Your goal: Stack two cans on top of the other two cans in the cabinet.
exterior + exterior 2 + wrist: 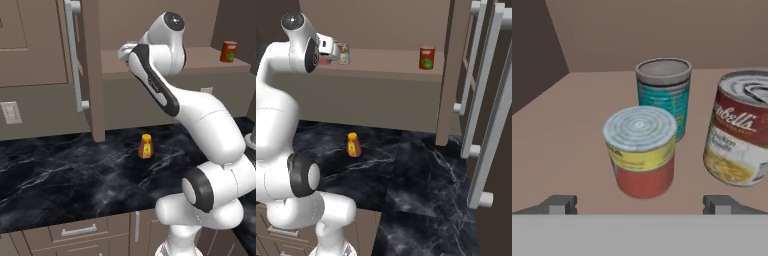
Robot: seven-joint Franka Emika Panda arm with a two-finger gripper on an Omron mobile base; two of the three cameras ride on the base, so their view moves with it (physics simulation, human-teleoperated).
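Note:
On the cabinet shelf [572, 125] stand three cans close together. The red-and-yellow can [641, 150] is nearest, straight ahead of my gripper [642, 205], which is open, its fingertips [562, 204] wide apart and short of the can. Behind it stands the teal-blue can [663, 95]. The white-and-red can [739, 130] stands to the right. From the right base view my gripper [332, 55] sits at the left end of the shelf [386, 62], beside a can [344, 53]. The red can with the green mark [427, 57] [228, 51] stands alone farther right.
The cabinet door [92, 70] hangs open with its long silver handle [74, 55]. A small orange bottle [145, 146] [353, 145] stands on the black marble counter [60, 170] below the shelf. Drawers [80, 231] run under the counter's front edge.

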